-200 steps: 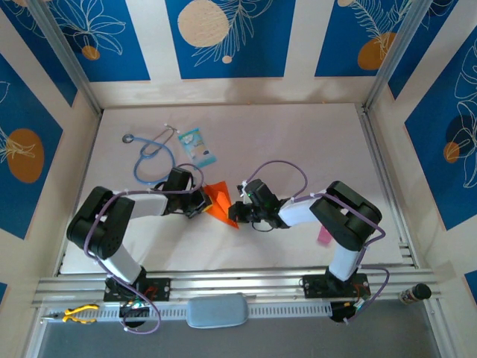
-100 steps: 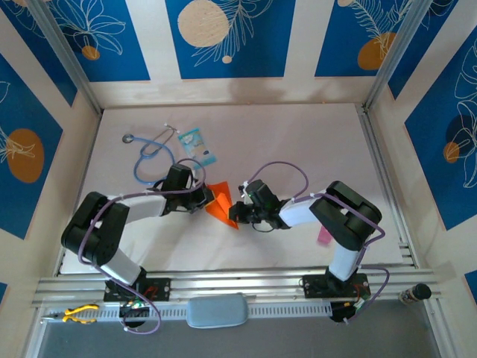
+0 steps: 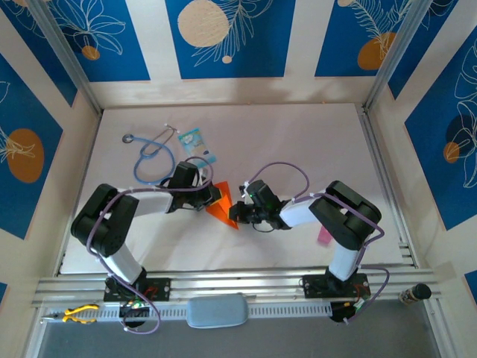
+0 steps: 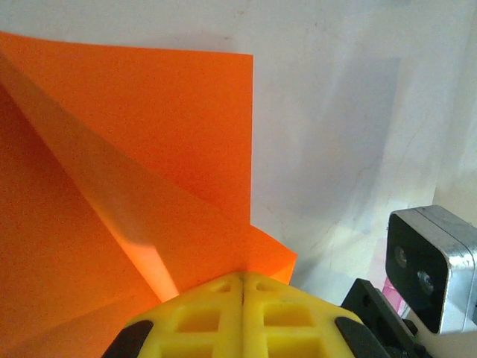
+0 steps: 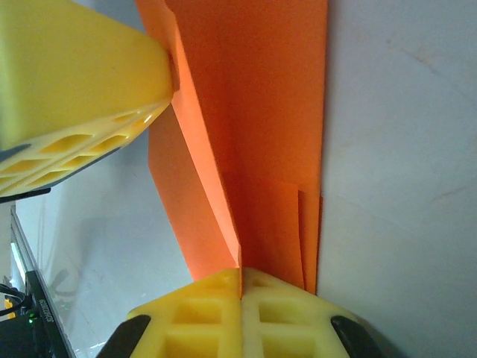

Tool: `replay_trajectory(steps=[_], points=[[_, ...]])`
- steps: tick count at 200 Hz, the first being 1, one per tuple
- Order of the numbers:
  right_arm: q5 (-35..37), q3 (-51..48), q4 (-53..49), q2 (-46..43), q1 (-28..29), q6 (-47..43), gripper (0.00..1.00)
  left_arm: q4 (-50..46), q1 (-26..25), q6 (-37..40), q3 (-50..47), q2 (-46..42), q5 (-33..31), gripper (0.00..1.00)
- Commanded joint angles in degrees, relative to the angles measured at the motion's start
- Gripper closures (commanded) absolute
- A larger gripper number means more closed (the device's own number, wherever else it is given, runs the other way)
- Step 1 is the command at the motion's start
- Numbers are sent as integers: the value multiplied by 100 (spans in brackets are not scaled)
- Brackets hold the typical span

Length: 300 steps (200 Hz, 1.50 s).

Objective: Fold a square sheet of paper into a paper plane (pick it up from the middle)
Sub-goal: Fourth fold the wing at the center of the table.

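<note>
In the middle of the top view, the left hand [image 4: 242, 282] and right hand [image 5: 240, 276] each pinch the orange sheet of paper [image 3: 222, 208], probably to keep its fold up.

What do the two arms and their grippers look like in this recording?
The left arm and right arm both have white links, bulky black joints and a looping purple cable. The left gripper and right gripper carry bright yellow fingers with rectangular lattice cut-outs.
</note>
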Motion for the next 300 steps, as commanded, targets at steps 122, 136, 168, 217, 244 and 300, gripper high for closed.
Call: replay_trajectory(steps=[122, 136, 168, 217, 244, 300], points=[[75, -378, 374, 93, -39, 454, 97, -556, -51, -86, -137, -188, -652, 100], [76, -379, 373, 92, -39, 450, 97, -584, -51, -147, -220, -223, -770, 100], [92, -378, 364, 75, -39, 450, 97, -923, -50, -156, -146, -98, -845, 100], [116, -350, 325, 38, -2, 471, 97, -974, -44, -321, -294, -73, -909, 100], [136, -333, 329, 30, 40, 479, 97, -969, -50, -426, -421, -133, -966, 100], [147, -359, 399, -7, 89, 496, 97, -1086, -51, -429, -485, -283, -1092, 100]])
